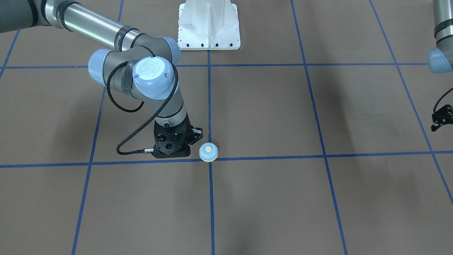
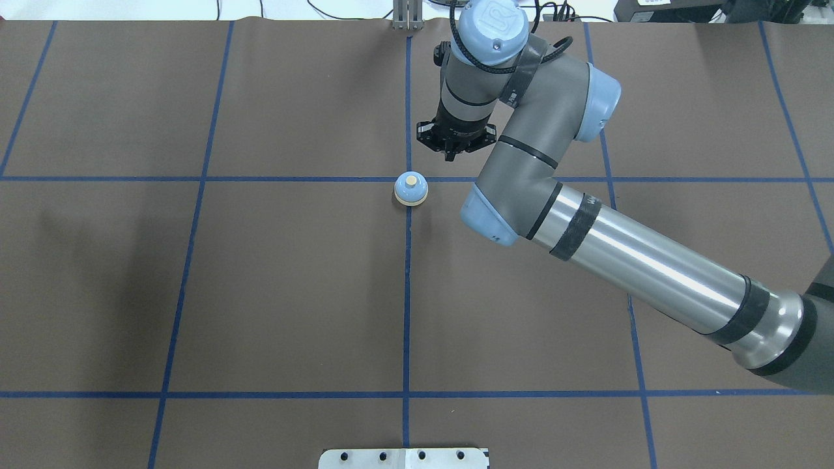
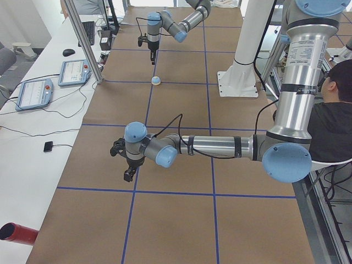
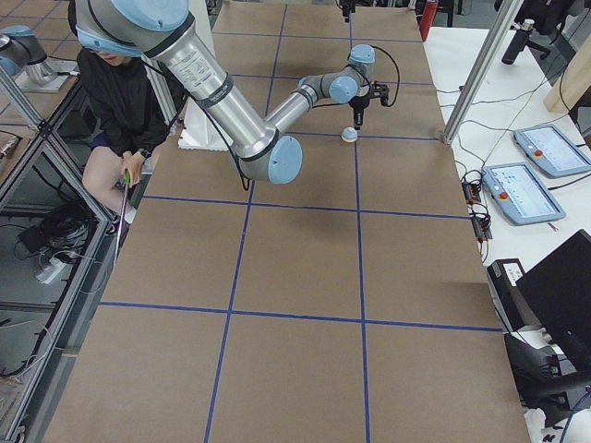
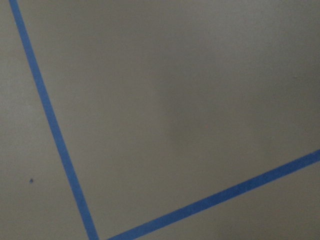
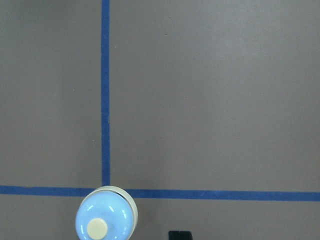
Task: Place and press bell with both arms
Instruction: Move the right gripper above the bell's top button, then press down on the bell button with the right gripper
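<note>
- Light-blue dome with a cream button and base ring: one bell (image 2: pixel 411 189), upright on a blue tape (image 2: pixel 407 293) crossing of the brown table (image 2: pixel 293 280).
- Two grippers. The right gripper (image 2: pixel 449 155) hangs just beside the bell, not touching it, with its fingers pressed together.
- The left gripper (image 3: pixel 128 176) is well apart and missing from the overhead view; I cannot tell how its fingers stand.
- The left wrist view shows only table and tape.

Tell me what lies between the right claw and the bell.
Between the right claw and the bell: only bare table crossed by a blue tape line, seen in the overhead view.
</note>
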Tool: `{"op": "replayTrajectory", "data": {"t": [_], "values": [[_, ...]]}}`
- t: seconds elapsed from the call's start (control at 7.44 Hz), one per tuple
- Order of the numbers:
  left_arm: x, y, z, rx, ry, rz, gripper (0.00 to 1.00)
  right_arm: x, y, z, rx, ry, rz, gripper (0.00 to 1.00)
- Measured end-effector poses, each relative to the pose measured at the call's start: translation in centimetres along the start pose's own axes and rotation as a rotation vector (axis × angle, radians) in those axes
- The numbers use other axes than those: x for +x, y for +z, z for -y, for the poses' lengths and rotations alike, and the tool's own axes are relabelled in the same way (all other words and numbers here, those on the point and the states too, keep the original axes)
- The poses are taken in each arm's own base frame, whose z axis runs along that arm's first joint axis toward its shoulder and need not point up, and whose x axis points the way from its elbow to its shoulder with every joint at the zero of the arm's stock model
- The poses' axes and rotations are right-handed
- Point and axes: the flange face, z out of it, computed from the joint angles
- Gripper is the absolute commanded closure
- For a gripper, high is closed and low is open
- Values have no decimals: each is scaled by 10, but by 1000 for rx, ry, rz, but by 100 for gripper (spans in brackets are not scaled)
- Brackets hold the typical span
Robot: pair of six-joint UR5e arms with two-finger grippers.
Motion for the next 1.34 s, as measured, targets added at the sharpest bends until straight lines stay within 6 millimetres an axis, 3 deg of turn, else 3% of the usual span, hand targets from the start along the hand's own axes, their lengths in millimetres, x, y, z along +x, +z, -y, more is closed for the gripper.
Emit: {"op": "replayTrajectory", "data": {"t": [0.27,0.67,1.34], "values": [[-10,-34,-2,-48,32,18,0,-24,8,-1,-10,-8,-5,100],[-10,-42,-4,-56,41,19,0,-61,19,4,-33,-12,-22,100],[-10,-43,-5,-57,41,21,0,-66,45,-1,-40,-22,-38,100]]}}
